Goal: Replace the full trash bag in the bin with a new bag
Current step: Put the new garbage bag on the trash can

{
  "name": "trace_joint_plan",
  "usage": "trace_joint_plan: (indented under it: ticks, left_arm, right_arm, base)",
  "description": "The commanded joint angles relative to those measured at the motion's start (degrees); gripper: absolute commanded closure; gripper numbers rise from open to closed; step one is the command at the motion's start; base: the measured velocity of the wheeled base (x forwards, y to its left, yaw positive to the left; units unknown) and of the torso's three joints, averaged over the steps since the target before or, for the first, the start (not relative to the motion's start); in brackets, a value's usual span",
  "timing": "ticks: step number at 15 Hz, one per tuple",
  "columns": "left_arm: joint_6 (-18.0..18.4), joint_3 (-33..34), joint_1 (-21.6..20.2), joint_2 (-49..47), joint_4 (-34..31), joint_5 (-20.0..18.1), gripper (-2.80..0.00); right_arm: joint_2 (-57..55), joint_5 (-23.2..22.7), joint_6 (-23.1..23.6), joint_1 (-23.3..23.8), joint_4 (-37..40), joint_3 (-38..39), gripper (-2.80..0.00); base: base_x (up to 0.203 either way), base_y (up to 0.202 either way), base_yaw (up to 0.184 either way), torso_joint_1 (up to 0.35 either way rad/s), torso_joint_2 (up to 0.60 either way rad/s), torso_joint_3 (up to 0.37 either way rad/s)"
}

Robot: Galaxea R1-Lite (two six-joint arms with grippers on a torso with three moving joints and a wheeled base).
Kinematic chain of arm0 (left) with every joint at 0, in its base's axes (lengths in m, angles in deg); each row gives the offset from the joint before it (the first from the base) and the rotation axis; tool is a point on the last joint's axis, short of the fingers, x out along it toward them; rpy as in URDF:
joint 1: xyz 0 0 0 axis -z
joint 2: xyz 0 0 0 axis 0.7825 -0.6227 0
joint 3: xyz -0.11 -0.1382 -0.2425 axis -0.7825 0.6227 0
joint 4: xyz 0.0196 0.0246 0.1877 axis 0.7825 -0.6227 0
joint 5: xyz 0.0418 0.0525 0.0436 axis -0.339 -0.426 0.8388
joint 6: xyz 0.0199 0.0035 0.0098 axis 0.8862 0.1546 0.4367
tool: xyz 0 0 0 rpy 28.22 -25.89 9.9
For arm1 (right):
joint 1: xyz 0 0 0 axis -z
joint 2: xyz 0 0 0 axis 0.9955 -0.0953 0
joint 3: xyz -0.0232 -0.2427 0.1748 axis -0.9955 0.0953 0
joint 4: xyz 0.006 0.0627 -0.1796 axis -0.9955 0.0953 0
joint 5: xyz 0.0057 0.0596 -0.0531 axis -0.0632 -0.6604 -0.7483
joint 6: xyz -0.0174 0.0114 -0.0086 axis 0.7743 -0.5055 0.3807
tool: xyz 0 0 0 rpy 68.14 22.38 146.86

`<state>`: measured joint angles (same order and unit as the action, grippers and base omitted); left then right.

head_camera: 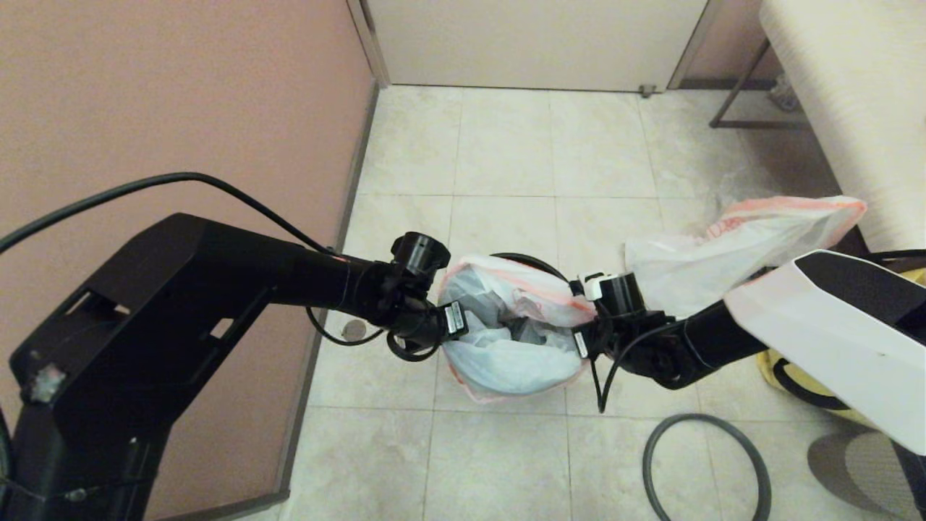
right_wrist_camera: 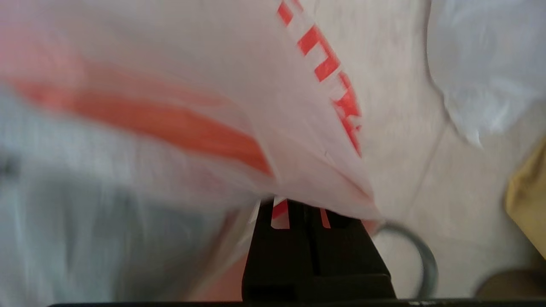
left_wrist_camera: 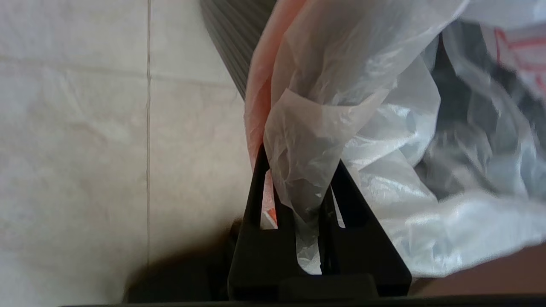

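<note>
Pale beige floor tiles [head_camera: 506, 145] are bounded on the robot's left by a pink wall [head_camera: 181, 94], with a closed door [head_camera: 535, 40] at the far end. At the middle of the floor the bin [head_camera: 522, 259] is almost wholly hidden by the bag stretched over its mouth; only a dark arc of its far edge is seen from the head view, and a ribbed dark wall from the left wrist view. The bag held across it, the new bag [head_camera: 506, 340], is a translucent white one with an orange-pink mouth band and red lettering (its inside shows only grey folds).

The bag's left edge is pinched by the left claw [head_camera: 454, 318], whose fingers are drawn narrow onto a gathered fold of film, as seen from the left wrist view [left_wrist_camera: 298, 200]. The opposite edge is clamped by the right claw [head_camera: 581, 341], closed tight on the printed band [right_wrist_camera: 298, 213].

Beyond the right arm another white bag [head_camera: 745, 235] with an orange band lies on the floor. A grey ring [head_camera: 705, 470] lies near the robot, and a yellow fabric bag [head_camera: 788, 376] is partly covered by the right arm.
</note>
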<state>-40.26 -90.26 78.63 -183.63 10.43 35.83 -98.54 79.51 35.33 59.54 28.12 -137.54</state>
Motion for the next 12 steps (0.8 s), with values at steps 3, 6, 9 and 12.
trace_joint_plan:
  ticks: [3, 6, 9, 12]
  left_arm:
    - [0.9, 0.1, 0.1, 1.11, -1.68, -2.23, 0.0]
    - [4.01, 0.14, 0.1, 0.9, -4.86, -2.41, 0.0]
    - [8.2, 0.47, 0.19, 0.67, -8.15, -2.59, 0.0]
    - [8.18, 0.63, 0.45, 0.75, -8.09, -2.68, 0.0]
  right_arm:
    - [-5.37, 0.39, -1.53, 1.43, 2.87, -10.62, 0.0]
    - [-2.66, 0.35, -6.56, 1.6, 3.79, -12.26, 0.0]
    - [-0.25, 0.12, -8.48, 1.61, 3.93, -11.91, 0.0]
    - [0.23, -0.48, -8.53, 1.52, 3.97, -11.99, 0.0]
  base:
    - [0.0, 0.0, 0.0, 0.0, 0.0, 0.0]
    - [0.0, 0.0, 0.0, 0.0, 0.0, 0.0]
    - [0.0, 0.0, 0.0, 0.0, 0.0, 0.0]
    - [0.0, 0.0, 0.0, 0.0, 0.0, 0.0]
